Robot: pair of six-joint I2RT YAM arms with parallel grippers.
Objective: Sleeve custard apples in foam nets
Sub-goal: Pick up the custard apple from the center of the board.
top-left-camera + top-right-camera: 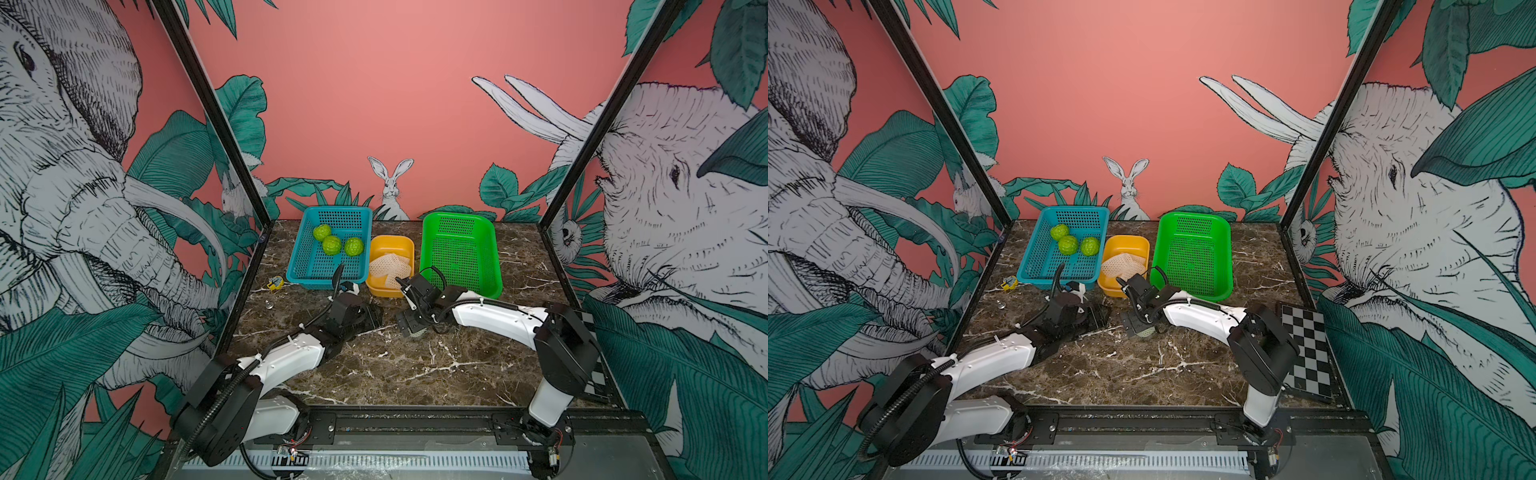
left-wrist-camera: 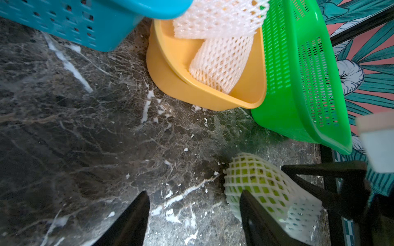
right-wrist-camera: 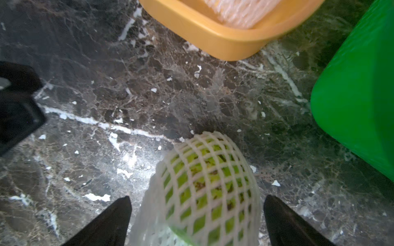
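Right wrist view shows the right gripper [image 3: 196, 199] spread wide around a netted custard apple [image 3: 205, 187] on the table [image 3: 106, 95]. The left gripper [image 2: 195, 191] stands parted and empty beside it. Three bare custard apples [image 1: 331, 244] sit in the blue basket [image 1: 316, 282]; spare foam nets [image 1: 388, 266] lie in the yellow tub [image 1: 384, 291].

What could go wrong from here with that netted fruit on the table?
The netted custard apple lies free inside the open right end effector; a lopsided close may roll it away.
The net's slack end could get pinched alone, pulling the sleeve off.
The left end effector sits close; the arms may bump.
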